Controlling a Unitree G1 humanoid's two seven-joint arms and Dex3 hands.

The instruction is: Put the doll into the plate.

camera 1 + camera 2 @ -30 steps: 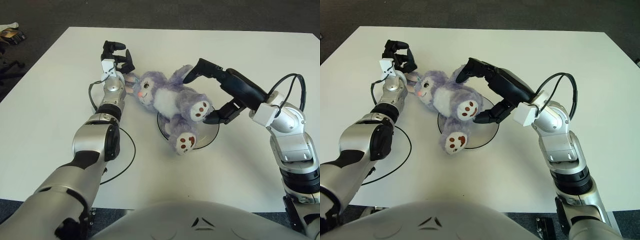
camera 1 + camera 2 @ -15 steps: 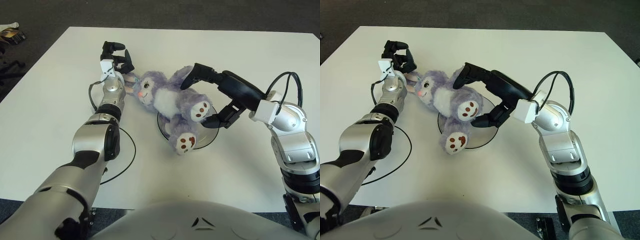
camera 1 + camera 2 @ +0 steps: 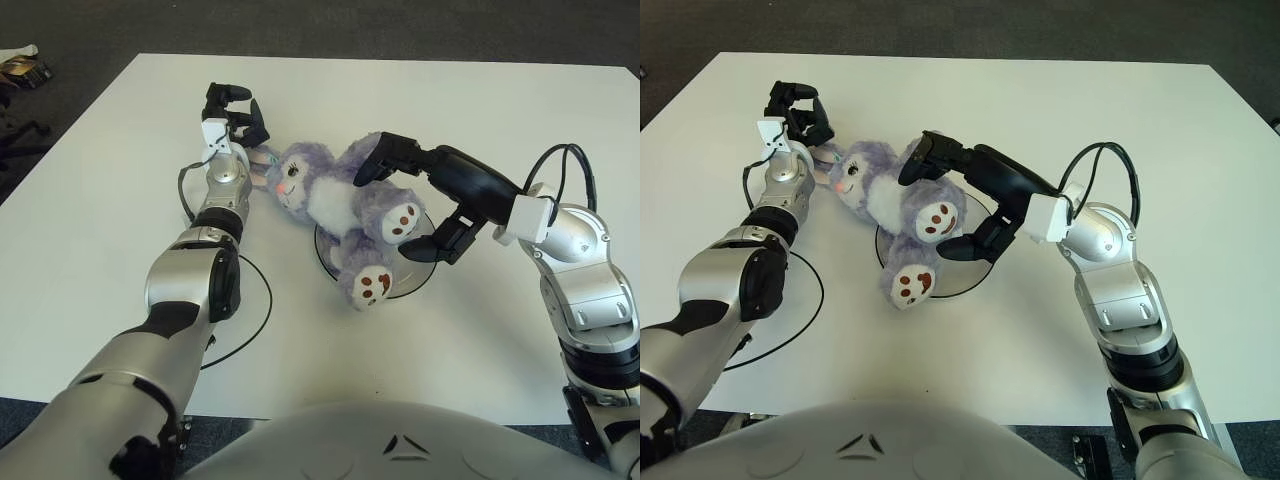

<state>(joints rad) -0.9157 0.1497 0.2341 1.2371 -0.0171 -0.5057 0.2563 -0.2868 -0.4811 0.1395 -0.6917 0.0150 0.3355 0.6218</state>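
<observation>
Left robot hand [image 3: 236,113] curled at doll's [image 3: 340,205] ear, pinching it or not unclear, doll lying on table [image 3: 100,200] with legs over plate [image 3: 420,268], right robot hand [image 3: 420,205] spread around its body, fingers apart.

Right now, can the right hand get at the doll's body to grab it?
Probably yes. The right hand already straddles the doll with fingers spread, one above its body and one below by the foot, with the doll between them. The left hand sits beside its ear.
</observation>
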